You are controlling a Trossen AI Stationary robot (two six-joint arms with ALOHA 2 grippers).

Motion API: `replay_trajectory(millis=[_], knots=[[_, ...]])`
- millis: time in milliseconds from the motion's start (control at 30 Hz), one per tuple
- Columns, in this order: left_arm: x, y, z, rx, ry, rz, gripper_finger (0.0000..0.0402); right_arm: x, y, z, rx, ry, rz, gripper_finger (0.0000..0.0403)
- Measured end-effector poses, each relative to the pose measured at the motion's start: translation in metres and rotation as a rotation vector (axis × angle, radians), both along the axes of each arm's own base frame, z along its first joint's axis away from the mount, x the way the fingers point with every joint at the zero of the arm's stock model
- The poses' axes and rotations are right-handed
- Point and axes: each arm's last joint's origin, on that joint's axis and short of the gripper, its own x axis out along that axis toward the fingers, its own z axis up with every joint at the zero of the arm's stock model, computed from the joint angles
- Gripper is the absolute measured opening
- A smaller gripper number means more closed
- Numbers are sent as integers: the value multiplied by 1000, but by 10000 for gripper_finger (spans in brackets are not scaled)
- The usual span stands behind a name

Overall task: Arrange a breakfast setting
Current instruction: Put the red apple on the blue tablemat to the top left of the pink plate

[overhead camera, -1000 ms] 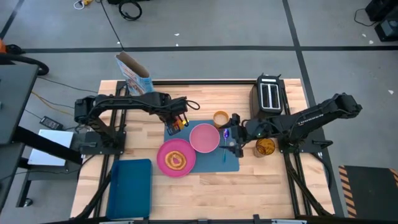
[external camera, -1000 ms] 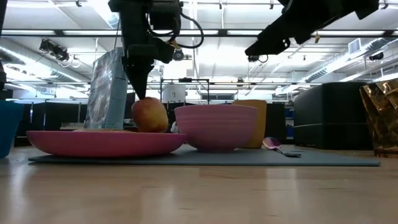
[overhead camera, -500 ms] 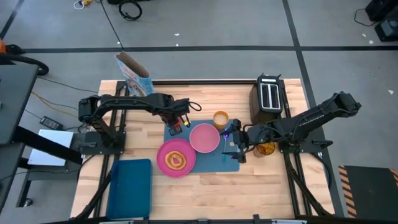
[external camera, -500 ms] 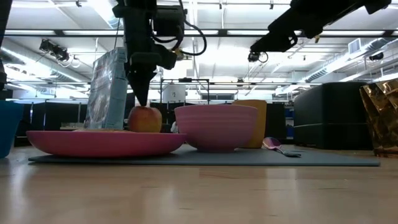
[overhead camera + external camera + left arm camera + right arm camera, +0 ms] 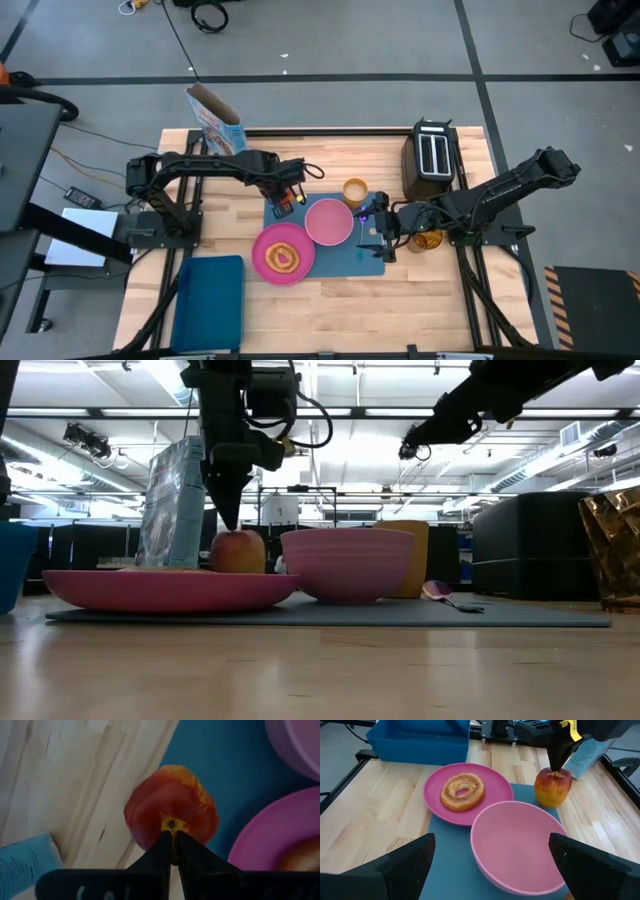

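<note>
No writing is legible. The left gripper (image 5: pixel 172 851), closed, pinches the apple's (image 5: pixel 171 805) stem beside the plate (image 5: pixel 468 790). Since a second ago, the tilted apple has settled; the right gripper (image 5: pixel 383 232) is spread.

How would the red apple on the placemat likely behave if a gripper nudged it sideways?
The apple looks round with a small base, so it would probably roll or wobble. Its skin looks smooth, perhaps slippery. The left gripper pinches only near the stem.
</note>
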Motion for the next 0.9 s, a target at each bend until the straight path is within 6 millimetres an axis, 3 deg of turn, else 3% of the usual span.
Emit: replay_trajectory(millis=[533, 900], knots=[[4, 0, -8, -17, 18, 9, 31, 0, 0, -1, 1, 9, 0, 399], [4, -1, -8, -13, 16, -11, 119, -1, 0, -1, -10, 15, 14, 399]])
